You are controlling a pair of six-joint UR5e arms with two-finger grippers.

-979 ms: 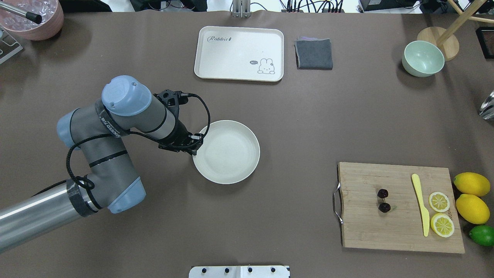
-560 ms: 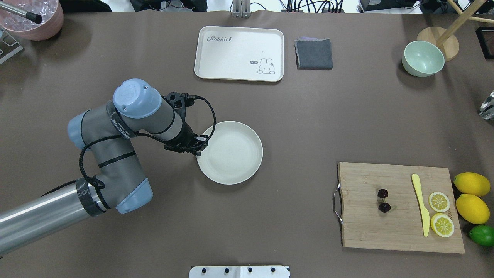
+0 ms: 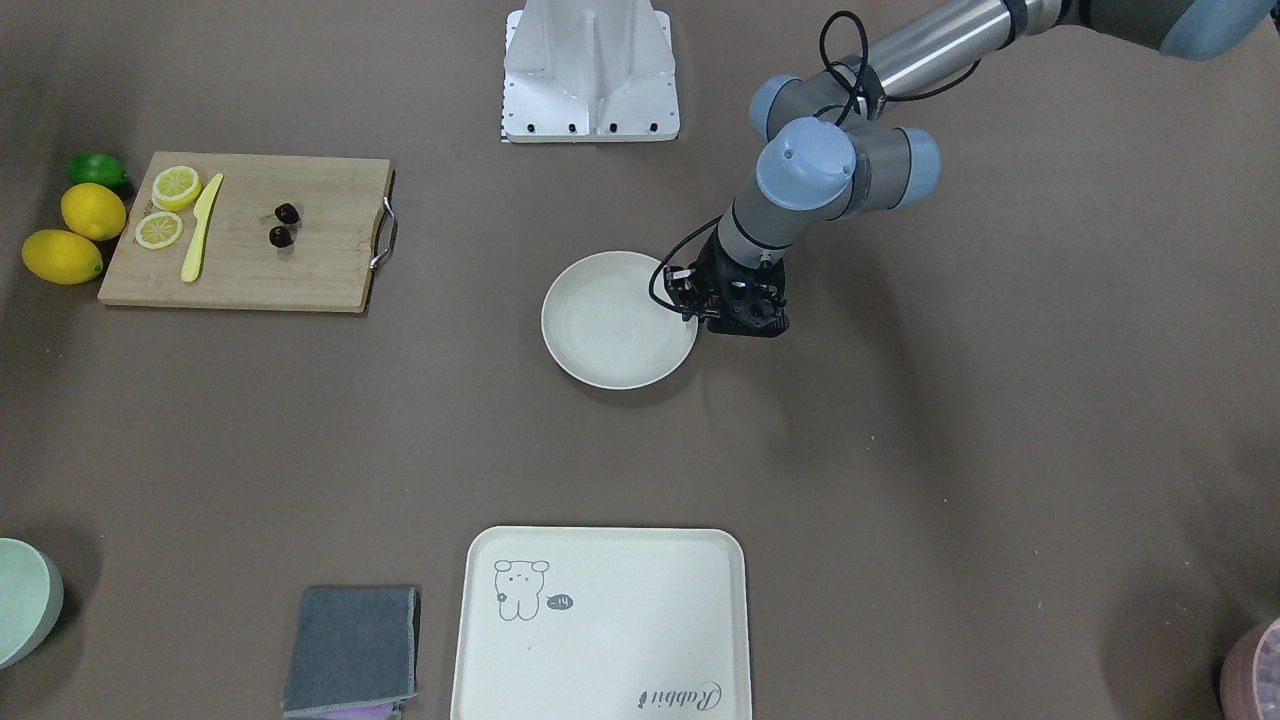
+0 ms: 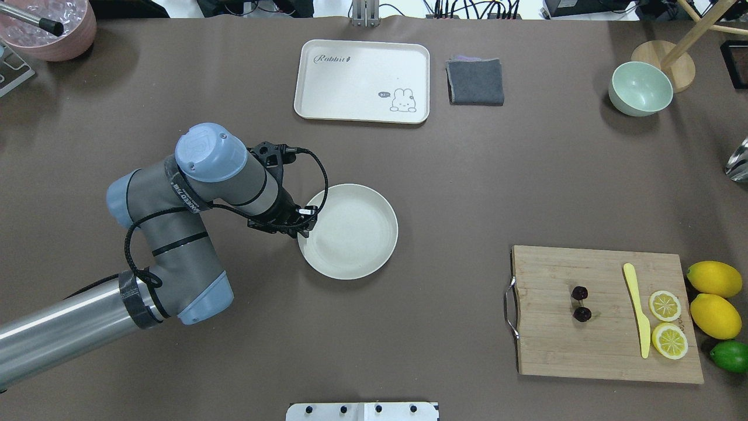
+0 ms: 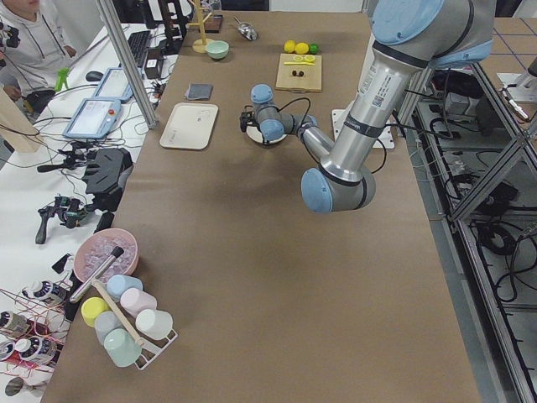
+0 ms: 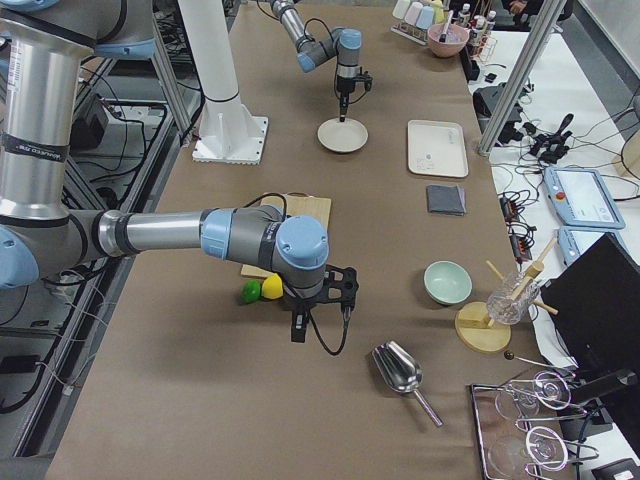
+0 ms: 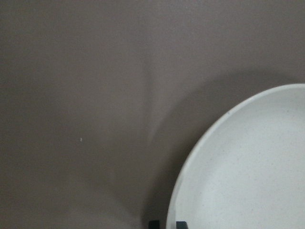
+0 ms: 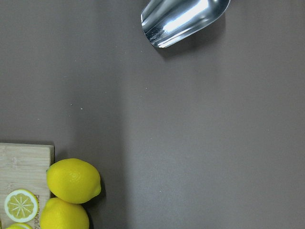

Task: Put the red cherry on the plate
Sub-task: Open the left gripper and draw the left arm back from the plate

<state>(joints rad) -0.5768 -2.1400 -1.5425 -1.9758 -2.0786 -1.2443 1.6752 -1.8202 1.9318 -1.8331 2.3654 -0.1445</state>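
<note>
My L pincer is opening at the rim of the plate, one fingertip outside and one inside, on the edge nearest my L arm. The plate sits flat on the worktop w/ nothing in it. My R pincer hangs past the lemons off the board's end, near a metal scoop; can't tell if it's spread or closed, since no view shows its tips clearly. The two red cherries lie on the wooden cutting board, well apart from the plate, so I'd say the placing proper hasn't begun. Risks: I hold the plate by one thin edge only, so if I lift or drag it, it could tip, pivot or slip out, esp. as the cream surface looks smooth and matte-hard. The cherries are tiny, round and glossy, joined by thin stems. A slightly off pinch could squirt them away or make them roll on the flat board, and a grab at one fruit may leave the other dangling and swinging. The yellow knife and lemon slices lie btw my R pincer and the cherries, so a low approach could knock them.
</note>
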